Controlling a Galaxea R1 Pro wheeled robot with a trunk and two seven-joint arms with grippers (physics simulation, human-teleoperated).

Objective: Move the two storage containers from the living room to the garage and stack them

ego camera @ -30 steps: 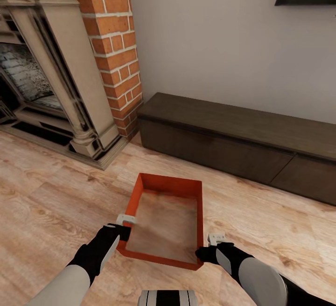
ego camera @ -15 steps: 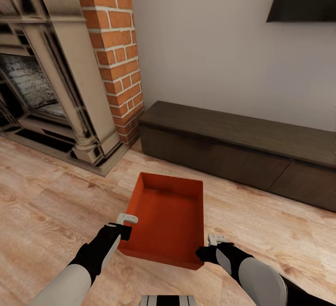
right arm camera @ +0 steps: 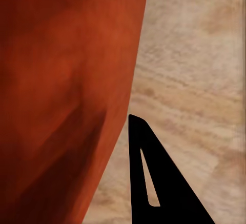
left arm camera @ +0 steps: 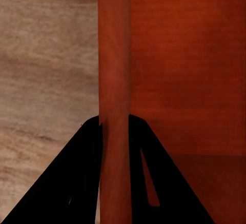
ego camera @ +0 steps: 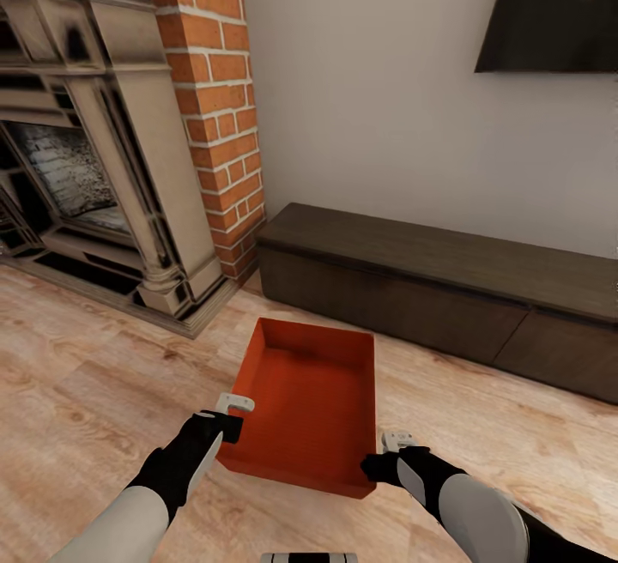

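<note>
While you hold the orange-red storage container (ego camera: 313, 404) between both arms, it sits above the pale wood-plank floor (ego camera: 77, 391) of the living room, in front of the long dark low cabinet (ego camera: 446, 288). Your left gripper (ego camera: 230, 419) is clamped on the container's left wall near its near corner; in the left wrist view the wall (left arm camera: 115, 101) runs straight between the two black fingers (left arm camera: 72, 183). Your right gripper (ego camera: 382, 456) meets the right wall near the near corner, but one finger (right arm camera: 154, 183) alone shows outside the wall (right arm camera: 66, 90), so you cannot tell its grip. Beyond stand the red-brick fireplace (ego camera: 210, 108) and the black wall TV (ego camera: 554, 9).
</note>
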